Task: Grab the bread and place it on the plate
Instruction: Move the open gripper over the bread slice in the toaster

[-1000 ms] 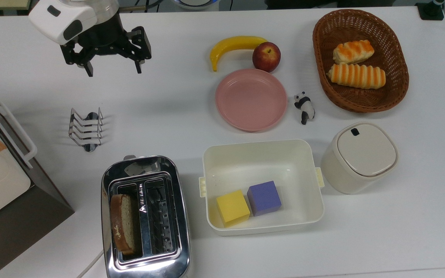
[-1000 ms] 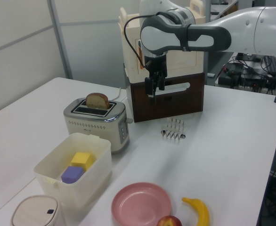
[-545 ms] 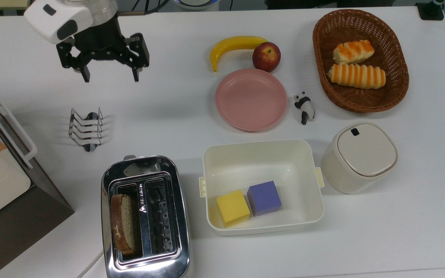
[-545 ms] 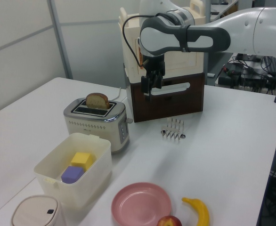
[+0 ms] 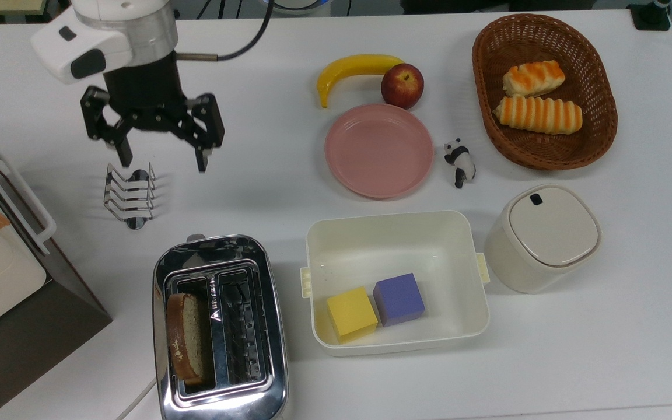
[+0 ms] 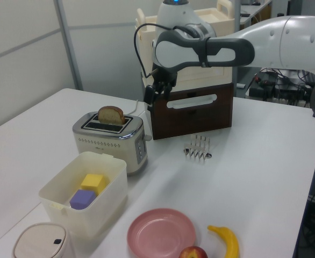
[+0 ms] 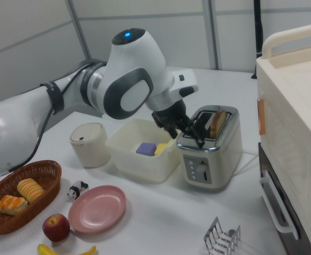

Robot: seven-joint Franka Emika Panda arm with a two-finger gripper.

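- One slice of bread (image 5: pixel 185 339) is seen standing upright in a slot of the chrome toaster (image 5: pixel 219 329), well below the end effector (image 5: pixel 161 156) in the top view.
- The end effector is shown with its fingers spread wide and nothing held between them, hanging above the white surface (image 5: pixel 266 186).
- Compared with a second ago, the end effector has been carried down the top view, from near the far edge of the surface to a spot just above the small wire toast rack (image 5: pixel 129 195).
- In the left view, the end effector (image 6: pixel 150 98) has been swung toward the toaster (image 6: pixel 111 138) and the bread (image 6: pixel 111 114); an approach to the slice is judged to be under way, with no grasp made yet.
- The pink plate (image 5: pixel 379 150) lies bare, well to the top view's right of the end effector.
- Bread, toaster and plate are unmoved from the earlier pictures.
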